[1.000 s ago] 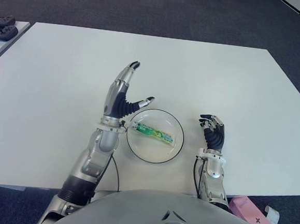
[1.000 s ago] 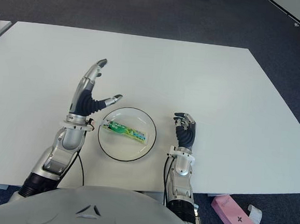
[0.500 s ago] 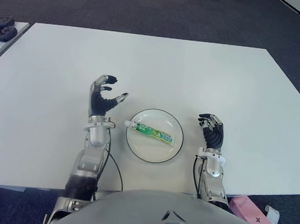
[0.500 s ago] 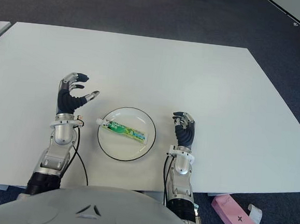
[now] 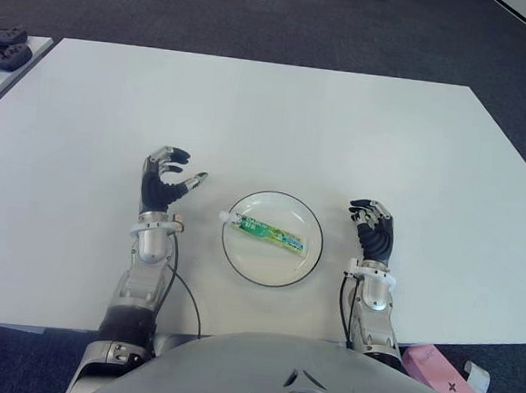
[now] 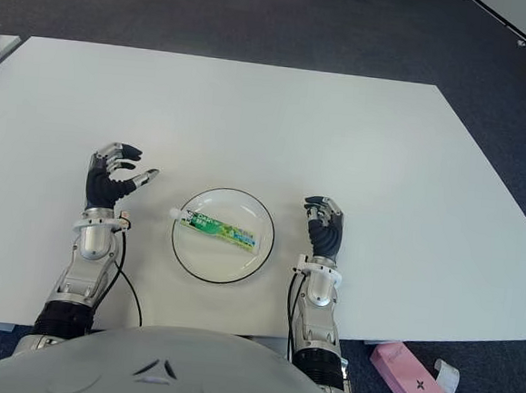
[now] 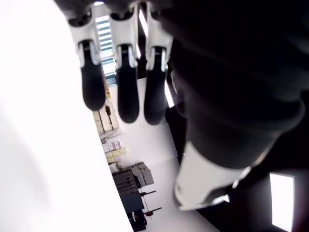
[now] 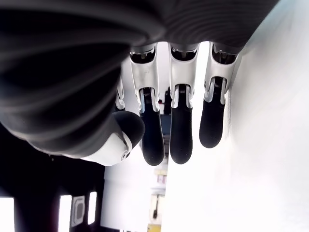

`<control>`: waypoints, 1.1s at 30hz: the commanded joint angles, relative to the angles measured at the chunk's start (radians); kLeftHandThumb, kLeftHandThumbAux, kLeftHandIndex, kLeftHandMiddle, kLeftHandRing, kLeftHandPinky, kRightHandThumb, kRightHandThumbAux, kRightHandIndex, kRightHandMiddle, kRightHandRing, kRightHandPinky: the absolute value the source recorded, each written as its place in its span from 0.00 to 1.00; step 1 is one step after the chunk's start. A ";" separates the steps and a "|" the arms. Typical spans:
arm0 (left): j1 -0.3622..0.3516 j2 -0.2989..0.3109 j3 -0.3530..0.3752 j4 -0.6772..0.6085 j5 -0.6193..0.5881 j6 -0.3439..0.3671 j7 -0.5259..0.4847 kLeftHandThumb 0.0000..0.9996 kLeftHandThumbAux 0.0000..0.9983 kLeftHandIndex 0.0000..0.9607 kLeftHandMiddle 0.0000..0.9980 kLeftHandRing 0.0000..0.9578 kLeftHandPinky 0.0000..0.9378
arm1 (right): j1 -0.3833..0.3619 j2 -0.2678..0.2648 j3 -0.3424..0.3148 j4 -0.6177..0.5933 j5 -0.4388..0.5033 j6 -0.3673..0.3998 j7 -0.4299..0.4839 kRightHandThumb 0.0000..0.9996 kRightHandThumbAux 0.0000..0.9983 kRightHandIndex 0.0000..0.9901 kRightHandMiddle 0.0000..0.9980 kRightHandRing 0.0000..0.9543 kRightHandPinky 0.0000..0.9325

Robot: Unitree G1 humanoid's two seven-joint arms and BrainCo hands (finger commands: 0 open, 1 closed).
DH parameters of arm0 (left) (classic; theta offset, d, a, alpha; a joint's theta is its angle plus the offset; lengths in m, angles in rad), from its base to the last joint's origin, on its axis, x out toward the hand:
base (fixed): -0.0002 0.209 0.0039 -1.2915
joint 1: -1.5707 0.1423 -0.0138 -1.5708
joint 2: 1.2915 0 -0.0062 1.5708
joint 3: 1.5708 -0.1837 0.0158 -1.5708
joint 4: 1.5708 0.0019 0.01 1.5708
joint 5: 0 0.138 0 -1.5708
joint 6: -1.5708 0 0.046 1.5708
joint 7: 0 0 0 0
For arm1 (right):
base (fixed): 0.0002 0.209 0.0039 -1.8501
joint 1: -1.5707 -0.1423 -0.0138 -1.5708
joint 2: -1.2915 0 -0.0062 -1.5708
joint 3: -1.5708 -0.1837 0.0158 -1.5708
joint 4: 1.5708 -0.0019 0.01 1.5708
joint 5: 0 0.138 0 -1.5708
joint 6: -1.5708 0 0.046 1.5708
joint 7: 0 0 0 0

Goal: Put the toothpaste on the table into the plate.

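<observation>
The big white table (image 5: pixel 279 107) is under both my hands, and the round plate (image 5: pixel 304 260) sits between them, with my left hand (image 5: pixel 162 185) just to its left and my right hand (image 5: pixel 373 231) just to its right, both with loosely bent fingers and holding nothing. The little toothpaste (image 5: pixel 267 232) tube lies flat inside the plate, its white cap pointing toward my left hand. I think it is light, soft and a bit slippery, so I would pinch it gently around the middle.
</observation>
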State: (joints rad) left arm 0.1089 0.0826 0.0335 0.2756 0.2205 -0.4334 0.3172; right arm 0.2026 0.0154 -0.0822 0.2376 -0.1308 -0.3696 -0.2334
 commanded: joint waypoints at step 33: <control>0.105 -0.046 -0.036 0.008 -0.125 0.058 -0.198 0.62 0.77 0.45 0.46 0.49 0.53 | 0.013 -0.019 0.007 0.006 0.012 -0.004 0.036 0.72 0.73 0.43 0.44 0.43 0.44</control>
State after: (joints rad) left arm 0.1954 0.0492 0.0013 0.2855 0.1172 -0.3963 0.1428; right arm 0.2055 -0.0015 -0.0798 0.2368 -0.1286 -0.3713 -0.2101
